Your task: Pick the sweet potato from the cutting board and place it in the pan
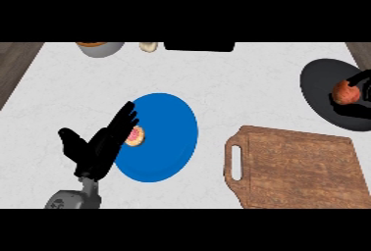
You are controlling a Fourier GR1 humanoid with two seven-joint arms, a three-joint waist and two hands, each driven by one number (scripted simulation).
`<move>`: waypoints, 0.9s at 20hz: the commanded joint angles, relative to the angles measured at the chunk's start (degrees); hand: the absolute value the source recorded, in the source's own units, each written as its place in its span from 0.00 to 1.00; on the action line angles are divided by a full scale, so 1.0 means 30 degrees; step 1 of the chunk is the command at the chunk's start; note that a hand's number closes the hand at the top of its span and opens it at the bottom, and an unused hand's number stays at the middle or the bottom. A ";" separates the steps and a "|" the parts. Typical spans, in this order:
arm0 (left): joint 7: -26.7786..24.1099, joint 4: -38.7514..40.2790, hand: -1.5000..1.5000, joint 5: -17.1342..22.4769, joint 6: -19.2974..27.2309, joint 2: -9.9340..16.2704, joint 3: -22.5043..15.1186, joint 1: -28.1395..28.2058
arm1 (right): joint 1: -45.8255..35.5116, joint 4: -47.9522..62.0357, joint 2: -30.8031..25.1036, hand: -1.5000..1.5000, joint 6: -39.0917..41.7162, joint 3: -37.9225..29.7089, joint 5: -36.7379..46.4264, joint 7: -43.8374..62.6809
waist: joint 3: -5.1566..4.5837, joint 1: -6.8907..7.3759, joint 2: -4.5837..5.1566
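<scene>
Rough-grained brown wood cutting board (297, 169), matt black pan (322, 88), pale speckled stone-like counter (239, 78).

Bare white counter (239, 78) lies open between the round blue plate (170, 125) and the dark round pan (322, 88). The brown wooden cutting board (301, 169) fills the lower right.

A kitchen worktop seen from above: a pale, marbled table (239, 83) carries a wooden cutting board (301, 169) with a handle slot, a dark pan (326, 90) at the right edge, a blue plate (170, 122) bearing a small pastry (135, 136), and a bowl (100, 48) at the far edge. Wood-toned surfaces flank both far corners.
</scene>
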 commanded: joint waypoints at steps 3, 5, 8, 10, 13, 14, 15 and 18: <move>0.0762 -0.0376 0.50 -0.0221 0.0129 -0.0214 -0.0437 -0.0441 | -0.2680 0.5363 -0.1460 1.00 -0.0869 -0.1831 -0.0516 -0.2514 | 0.0061 0.0479 0.0222; 0.0270 -0.0335 0.50 -0.0506 0.0314 -0.0506 -0.0635 -0.0283 | -0.3050 0.6340 -0.1665 1.00 -0.1060 -0.2009 -0.0467 -0.3001 | 0.0069 0.0590 0.0280; -0.0002 -0.0509 0.50 0.0012 -0.0355 -0.0131 -0.0296 -0.0059 | -0.3828 0.7182 -0.1610 1.00 -0.1685 -0.2301 -0.0514 -0.3439 | 0.0075 0.0823 0.0341; 0.0408 -0.0134 0.50 0.0154 -0.0541 -0.0103 -0.0319 -0.0423 | -0.4163 0.7856 -0.1999 1.00 -0.1806 -0.2273 -0.0263 -0.3193 | 0.0085 0.0947 0.0472; -0.0350 -0.0098 0.50 -0.0131 -0.0338 -0.0567 -0.0554 -0.0543 | -0.3403 0.9765 -0.2826 0.00 -0.1133 -0.0099 0.2245 -0.0394 | 0.0039 0.1243 0.0639; 0.0266 -0.0160 0.50 -0.0380 -0.0182 -0.0483 -0.0769 -0.0755 | -0.3565 0.9969 -0.2233 0.00 -0.1601 -0.0048 0.2318 -0.0345 | 0.0097 0.1494 0.0741; 0.0566 -0.0107 0.50 -0.0157 -0.0381 -0.0310 -0.0595 -0.1074 | -0.3668 1.0197 -0.2518 0.00 -0.0634 0.0037 0.2344 -0.0606 | 0.0105 0.1273 0.0671; 0.0366 -0.0100 0.50 -0.0329 -0.0113 -0.0376 -0.0423 -0.1257 | -0.4089 1.0512 -0.2349 0.00 -0.0083 -0.0395 0.1921 -0.0738 | 0.0151 0.1269 0.0679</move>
